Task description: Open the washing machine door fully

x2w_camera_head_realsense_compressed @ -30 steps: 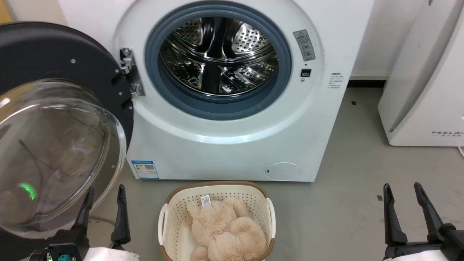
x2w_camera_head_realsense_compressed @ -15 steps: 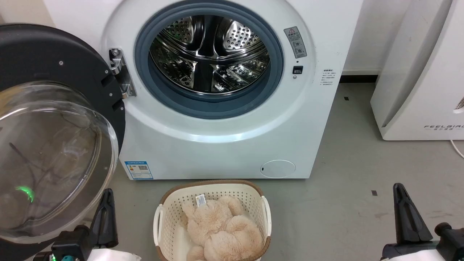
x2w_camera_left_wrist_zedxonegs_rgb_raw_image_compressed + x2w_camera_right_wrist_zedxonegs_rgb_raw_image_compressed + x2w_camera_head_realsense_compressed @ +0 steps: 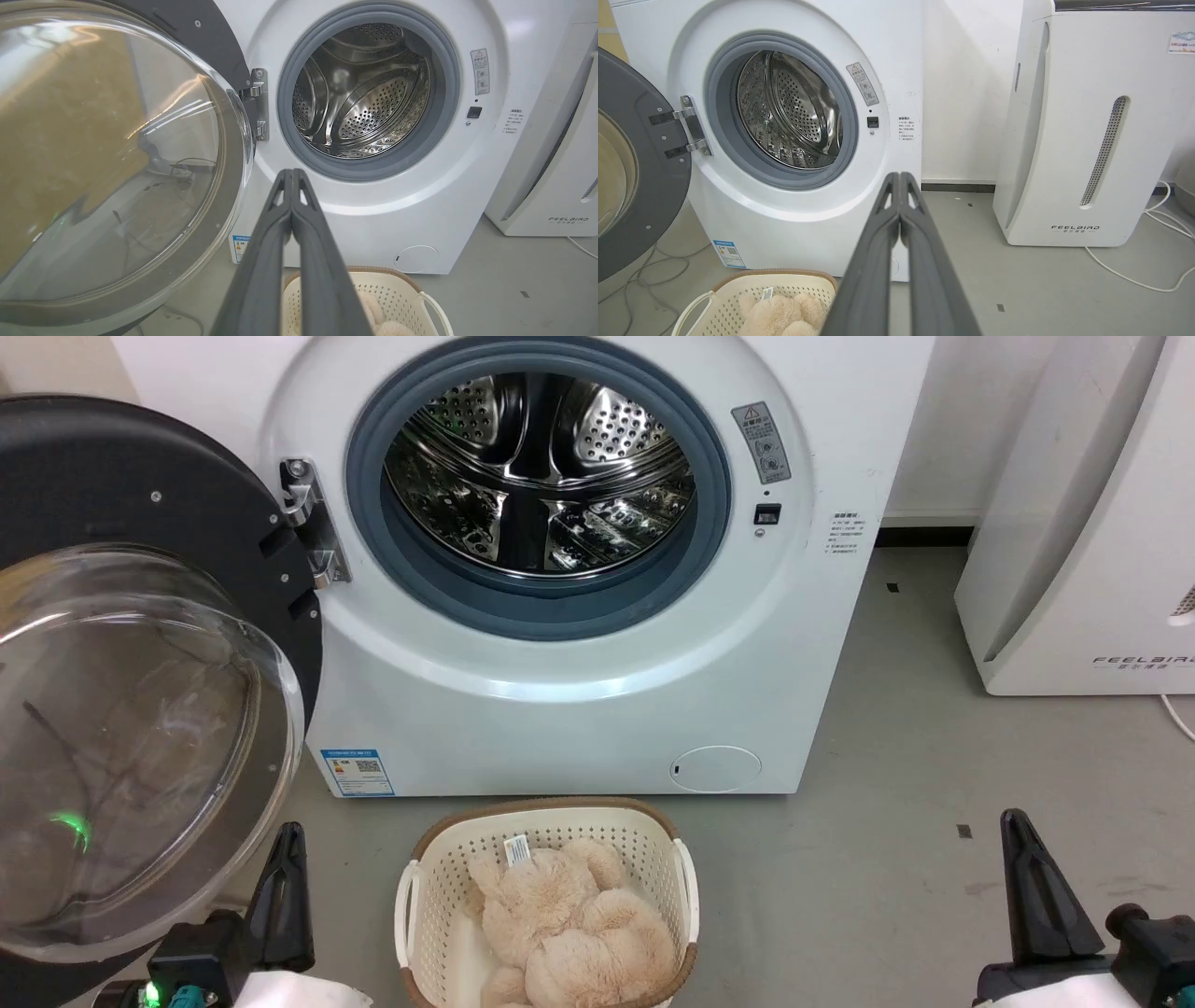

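Washing machine door standing wide open, left of the white washing machine, hinged beside its steel drum. Left gripper and right gripper low in front, fingers pressed together, holding nothing, apart from the door.

The left pincer and right pincer have long, tapering dark-grey fingers; a green light marks the left wrist.

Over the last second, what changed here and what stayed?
The left gripper and the right gripper both shut, empty; a second ago they stood open. The head camera shifted a little. The washing machine door stayed wide open, the laundry basket with its plush toy in place.
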{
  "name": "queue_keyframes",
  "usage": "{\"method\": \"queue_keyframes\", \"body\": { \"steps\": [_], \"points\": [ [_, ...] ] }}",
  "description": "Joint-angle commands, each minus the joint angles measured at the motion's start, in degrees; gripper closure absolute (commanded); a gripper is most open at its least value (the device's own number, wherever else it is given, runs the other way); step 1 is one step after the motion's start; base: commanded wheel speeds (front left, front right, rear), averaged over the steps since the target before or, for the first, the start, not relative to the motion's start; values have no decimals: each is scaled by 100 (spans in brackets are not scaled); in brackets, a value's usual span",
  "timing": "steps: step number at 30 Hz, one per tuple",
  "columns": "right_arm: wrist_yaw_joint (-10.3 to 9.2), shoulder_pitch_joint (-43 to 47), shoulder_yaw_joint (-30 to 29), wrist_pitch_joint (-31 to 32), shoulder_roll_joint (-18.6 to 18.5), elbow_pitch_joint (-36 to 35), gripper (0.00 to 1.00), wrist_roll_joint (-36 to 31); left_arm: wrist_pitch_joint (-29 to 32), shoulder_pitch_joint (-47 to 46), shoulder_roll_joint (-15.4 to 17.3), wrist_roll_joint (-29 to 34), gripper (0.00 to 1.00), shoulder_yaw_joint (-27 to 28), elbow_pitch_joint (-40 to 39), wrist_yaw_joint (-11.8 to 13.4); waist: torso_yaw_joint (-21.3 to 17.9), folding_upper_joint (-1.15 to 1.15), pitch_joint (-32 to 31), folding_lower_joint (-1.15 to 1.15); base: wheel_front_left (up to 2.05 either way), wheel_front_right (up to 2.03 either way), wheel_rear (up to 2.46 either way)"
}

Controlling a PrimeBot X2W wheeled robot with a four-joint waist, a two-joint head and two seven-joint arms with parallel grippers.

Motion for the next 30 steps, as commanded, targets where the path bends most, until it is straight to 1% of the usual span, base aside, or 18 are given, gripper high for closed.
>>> {"method": "queue_keyframes", "body": {
  "steps": [1,30],
  "points": [
    [1,-74,25,36,2,8,100,-35,38,-50,2,45,100,-14,-36,35,1,0,3,0,0,0,0],
    [2,-200,145,366,5,37,100,-160,372,-124,3,160,100,-184,-117,114,14,0,36,0,0,0,0]
  ]
}}
